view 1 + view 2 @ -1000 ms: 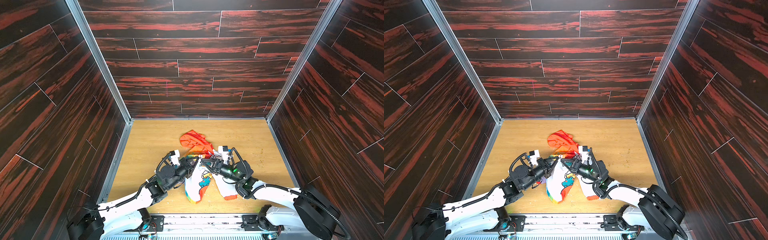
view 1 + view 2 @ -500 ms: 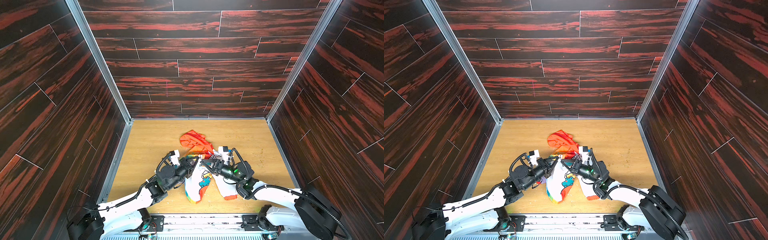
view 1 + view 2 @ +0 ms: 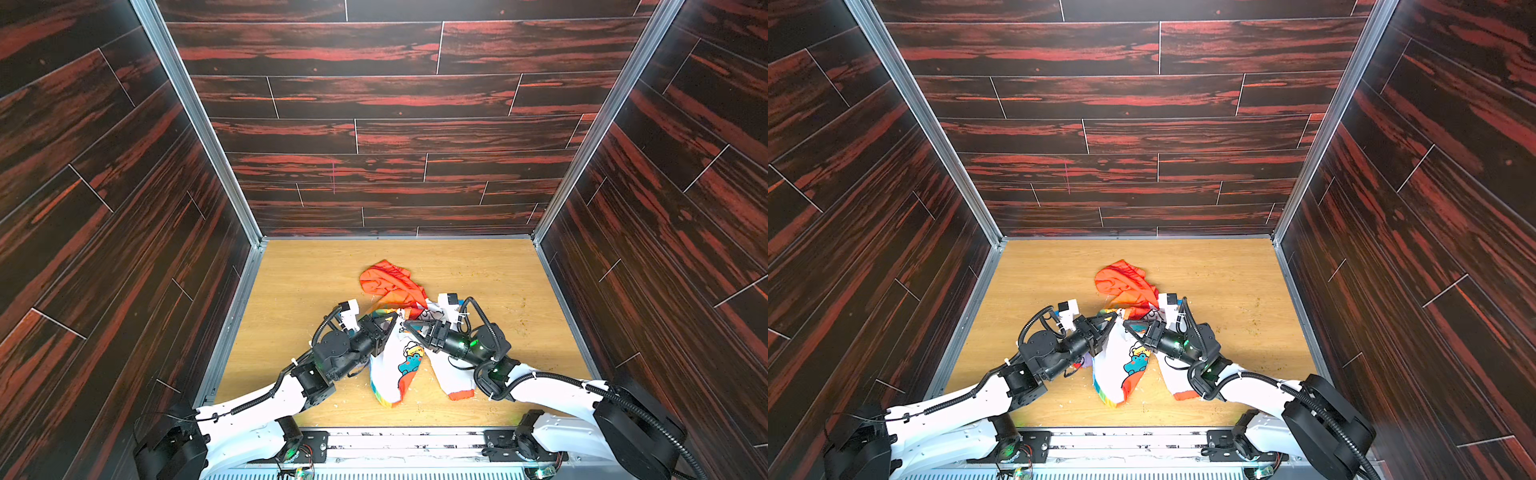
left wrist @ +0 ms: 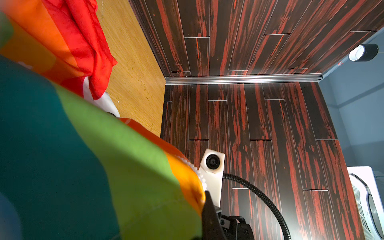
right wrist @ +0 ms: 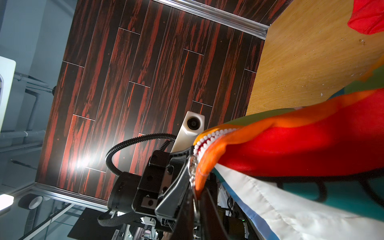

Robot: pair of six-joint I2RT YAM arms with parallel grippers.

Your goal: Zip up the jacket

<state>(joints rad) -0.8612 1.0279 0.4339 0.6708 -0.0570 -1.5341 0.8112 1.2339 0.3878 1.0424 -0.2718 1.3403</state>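
Zipper teeth point(image 5: 205, 138) gape near the hood point(image 3: 388, 284), so the jacket point(image 3: 395, 365) isn't finished; left gripper point(image 3: 392, 321) pinches its fabric tight, right gripper is still closing at the zipper.

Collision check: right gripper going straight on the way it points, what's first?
The right gripper meets the jacket it is closing on, then at once the left gripper, facing it tip to tip; gap depth unclear.

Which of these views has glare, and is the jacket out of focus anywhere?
Left wrist view: the jacket, close to the lens, is a soft blur; the wall behind is sharp. Right wrist view: a bright glare patch on the wall, zipper teeth crisp. Both top views: evenly lit and sharp, walls splayed by the wide lens.
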